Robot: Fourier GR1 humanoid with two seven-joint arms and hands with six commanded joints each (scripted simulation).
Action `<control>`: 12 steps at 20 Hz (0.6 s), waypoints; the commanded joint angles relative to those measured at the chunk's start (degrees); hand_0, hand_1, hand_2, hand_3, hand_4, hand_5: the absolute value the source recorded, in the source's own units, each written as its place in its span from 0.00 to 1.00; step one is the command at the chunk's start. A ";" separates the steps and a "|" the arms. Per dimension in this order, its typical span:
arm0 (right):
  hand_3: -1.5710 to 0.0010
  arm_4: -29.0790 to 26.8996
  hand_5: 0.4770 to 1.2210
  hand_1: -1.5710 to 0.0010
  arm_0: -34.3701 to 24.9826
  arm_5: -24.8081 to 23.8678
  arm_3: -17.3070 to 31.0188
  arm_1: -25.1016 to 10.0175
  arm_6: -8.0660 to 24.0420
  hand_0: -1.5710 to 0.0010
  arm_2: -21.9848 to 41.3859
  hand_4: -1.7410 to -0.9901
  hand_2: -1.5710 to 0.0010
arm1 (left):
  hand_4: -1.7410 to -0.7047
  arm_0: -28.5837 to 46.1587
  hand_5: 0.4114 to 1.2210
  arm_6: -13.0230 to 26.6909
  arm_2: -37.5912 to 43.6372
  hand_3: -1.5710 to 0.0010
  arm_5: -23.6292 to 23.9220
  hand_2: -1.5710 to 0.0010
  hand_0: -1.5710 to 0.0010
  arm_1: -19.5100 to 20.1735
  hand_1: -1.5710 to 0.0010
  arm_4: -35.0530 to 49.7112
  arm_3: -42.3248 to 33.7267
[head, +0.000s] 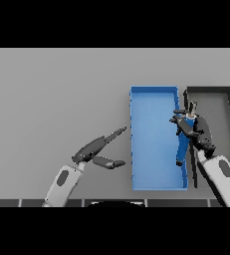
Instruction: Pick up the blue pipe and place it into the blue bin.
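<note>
Blue plastic pipe [183, 145] is hanging lengthwise over the blue rectangular bin [154, 144]; my right hand [191, 127] is clasping its upper end.

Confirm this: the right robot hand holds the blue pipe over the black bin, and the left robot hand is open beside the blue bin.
Not quite. The head view shows the right robot hand holding the blue pipe over the blue bin, along its right wall, not over the black bin. The rest stands: the left robot hand is open beside the blue bin.
</note>
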 commanded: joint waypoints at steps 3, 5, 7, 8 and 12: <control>0.50 -4.25 1.00 0.15 -1.78 -6.46 2.57 -4.74 -0.02 0.07 7.80 0.08 0.15 | 0.83 -0.03 0.01 -0.06 -0.10 1.00 0.14 1.00 1.00 0.03 1.00 -0.41 0.30; 0.68 -6.07 1.00 0.46 -3.12 -6.84 3.93 -6.79 0.09 0.40 10.12 0.32 0.45 | 0.83 -0.11 0.01 0.08 0.05 1.00 0.03 1.00 1.00 0.21 1.00 -0.27 0.10; 0.79 -8.76 1.00 0.65 -4.71 -5.68 5.63 -9.12 0.05 0.62 13.85 0.54 0.65 | 0.83 -0.21 0.02 0.41 0.11 1.00 0.16 1.00 1.00 0.13 1.00 -0.29 0.06; 0.84 -10.89 0.95 0.72 -6.11 -5.39 5.86 -11.35 0.04 0.69 17.12 0.62 0.72 | 0.83 0.00 0.02 0.55 -0.17 1.00 0.09 1.00 1.00 -0.10 1.00 -0.22 -0.09; 0.93 -13.64 0.67 0.89 -11.50 -1.86 7.43 -17.26 0.04 0.87 26.74 0.84 0.89 | 0.83 -0.21 0.02 1.78 -0.08 1.00 -0.23 1.00 1.00 -0.32 1.00 0.45 -0.46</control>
